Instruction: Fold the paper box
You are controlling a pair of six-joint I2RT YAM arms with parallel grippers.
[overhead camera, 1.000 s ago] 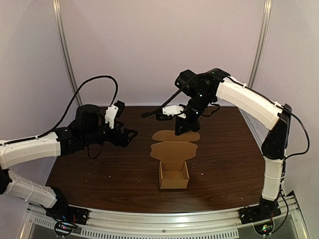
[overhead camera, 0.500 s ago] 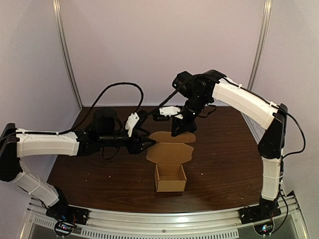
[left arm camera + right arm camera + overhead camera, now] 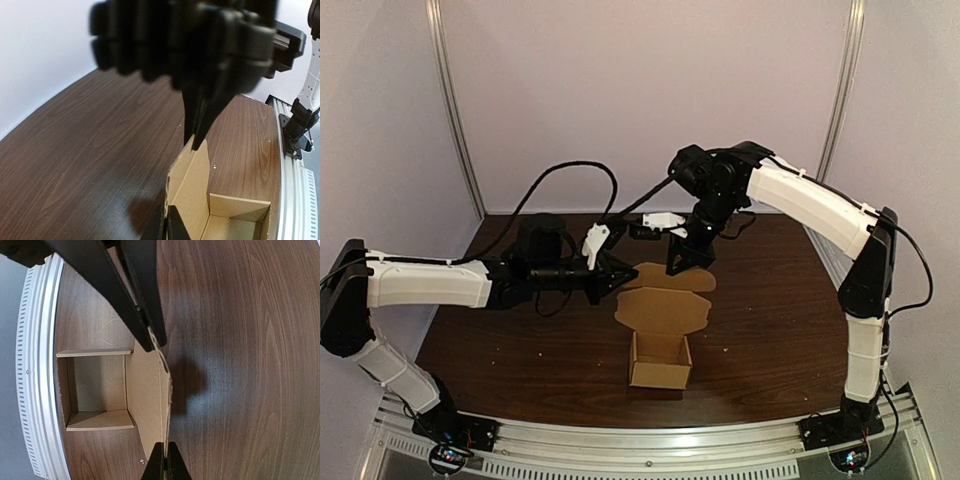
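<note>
Near the middle of the table (image 3: pixel 520 350), the paper box (image 3: pixel 660 366) sits with its open tray toward the near edge. Its lid flap (image 3: pixel 663 305) is raised off the wood behind the tray. The left gripper (image 3: pixel 623 283) reaches in from the left, its fingers drawn narrow and pinching the flap's left edge. The right gripper (image 3: pixel 682 265) comes down from the far side, its fingers likewise closed tight on the flap's far edge.
</note>
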